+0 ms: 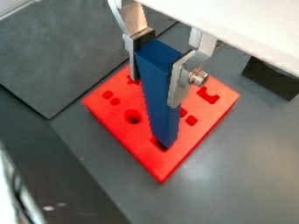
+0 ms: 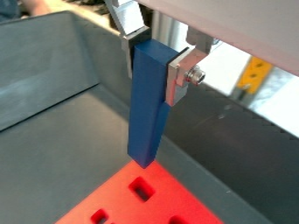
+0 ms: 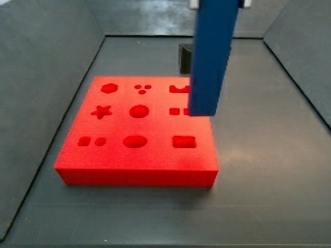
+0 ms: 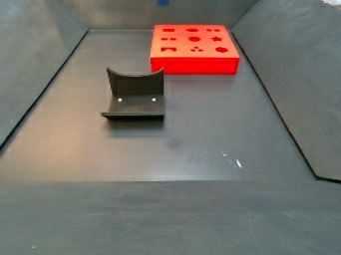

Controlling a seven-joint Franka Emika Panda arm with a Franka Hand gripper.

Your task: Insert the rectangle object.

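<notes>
Gripper (image 1: 160, 54) is clamped on the rectangle object (image 1: 160, 92), silver fingers (image 1: 179, 77) flat against its two opposite faces near the upper end. Bar hangs upright, lower end free.

Both wrist views show the grip itself: fingers pressed on the bar, no gap visible. In a wrist view the bar's lower end overlaps the red board (image 1: 111, 105), so height above it can't be judged there. In a wrist view from the opposite side the bar (image 2: 147, 109) ends clear of the board (image 2: 128, 203), with a rectangular hole (image 2: 142, 186) just beside its tip.

In a side view the bar (image 3: 212, 53) stands vertical over the board's (image 3: 135, 170) far right part; its lower end sits around the holes near the right edge. Contact or not: can't tell from this angle. Gripper is cut off at the frame top here, only a sliver of it visible.

In a side view from further back, the board (image 4: 193, 62) lies at the far end of the worktop (image 4: 173, 169), with the fixture (image 4: 135, 98) close to it, nearer the camera. Gripper is out of frame in that one; only the bar's lower end shows at the top edge.
</notes>
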